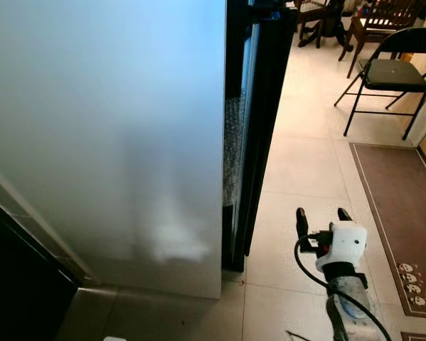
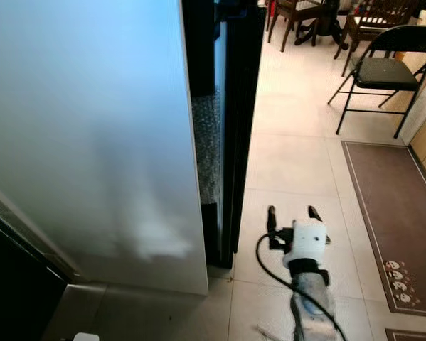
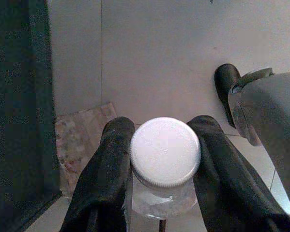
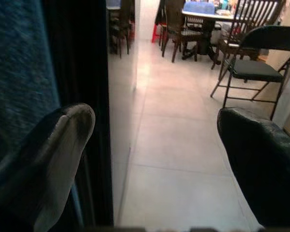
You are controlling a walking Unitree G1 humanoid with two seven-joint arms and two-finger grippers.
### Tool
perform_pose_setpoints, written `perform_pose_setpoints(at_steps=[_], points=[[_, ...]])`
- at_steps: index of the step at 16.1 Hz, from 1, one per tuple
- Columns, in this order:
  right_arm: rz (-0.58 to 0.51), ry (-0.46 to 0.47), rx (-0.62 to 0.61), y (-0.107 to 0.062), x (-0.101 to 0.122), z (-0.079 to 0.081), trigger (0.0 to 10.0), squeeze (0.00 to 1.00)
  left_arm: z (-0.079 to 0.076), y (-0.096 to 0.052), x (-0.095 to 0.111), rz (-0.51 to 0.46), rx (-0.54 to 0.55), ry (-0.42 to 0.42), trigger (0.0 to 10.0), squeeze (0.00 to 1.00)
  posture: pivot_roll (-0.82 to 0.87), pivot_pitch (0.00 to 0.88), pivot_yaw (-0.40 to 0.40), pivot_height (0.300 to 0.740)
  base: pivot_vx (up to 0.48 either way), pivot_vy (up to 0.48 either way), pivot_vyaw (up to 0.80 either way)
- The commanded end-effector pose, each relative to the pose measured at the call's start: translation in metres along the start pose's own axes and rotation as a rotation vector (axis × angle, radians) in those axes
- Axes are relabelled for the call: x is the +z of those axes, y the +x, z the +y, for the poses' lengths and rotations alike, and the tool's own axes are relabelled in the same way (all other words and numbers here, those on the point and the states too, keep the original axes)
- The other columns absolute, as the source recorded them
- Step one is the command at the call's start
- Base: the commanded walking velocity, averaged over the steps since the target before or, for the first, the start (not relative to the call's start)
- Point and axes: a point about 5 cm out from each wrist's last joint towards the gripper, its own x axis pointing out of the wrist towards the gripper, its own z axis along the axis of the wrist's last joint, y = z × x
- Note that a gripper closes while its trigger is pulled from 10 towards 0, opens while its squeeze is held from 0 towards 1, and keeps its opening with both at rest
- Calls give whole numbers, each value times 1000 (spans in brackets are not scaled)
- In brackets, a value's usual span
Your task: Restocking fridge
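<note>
Clamped between the left pincer's (image 3: 161, 193) two black fingers, a white-capped clear bottle (image 3: 165, 153) hangs low over the tiled floor (image 1: 305, 163), not yet stocked. Ahead, the right pincer (image 1: 323, 217) is spread wide and empty beside the fridge door's (image 1: 106, 135) dark edge. Restocking looks barely begun; open floor lies rightward, toward the folding chair (image 1: 394, 71) and mat (image 1: 401, 206).
</note>
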Motion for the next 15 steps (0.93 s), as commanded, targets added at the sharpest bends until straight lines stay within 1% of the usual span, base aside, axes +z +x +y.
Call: perform_pose_setpoints(at_steps=[1,4,5,7,9,15], points=[[7,7,1,0,4,4,10000,0,2,-1,-7,18,8,-6,10000,0,-188,0,48,740,0,0,0],[44,33,0,3,6,7,10000,0,0,-1,-7,12,6,-6,10000,0,-159,0,32,740,0,0,0],[36,23,8,4,13,7,10000,0,0,-1,-7,11,6,-9,10000,0,-147,0,24,740,0,0,0],[38,39,-27,5,14,3,10000,0,0,-1,-7,16,10,-20,10000,0,-146,0,19,740,0,0,0],[43,34,-30,6,17,2,10000,0,0,-1,-7,20,10,-25,10000,0,-143,0,19,740,0,0,0],[65,46,-25,9,20,8,10000,0,2,-1,-6,19,12,-16,10000,0,-139,0,22,740,0,0,0]])
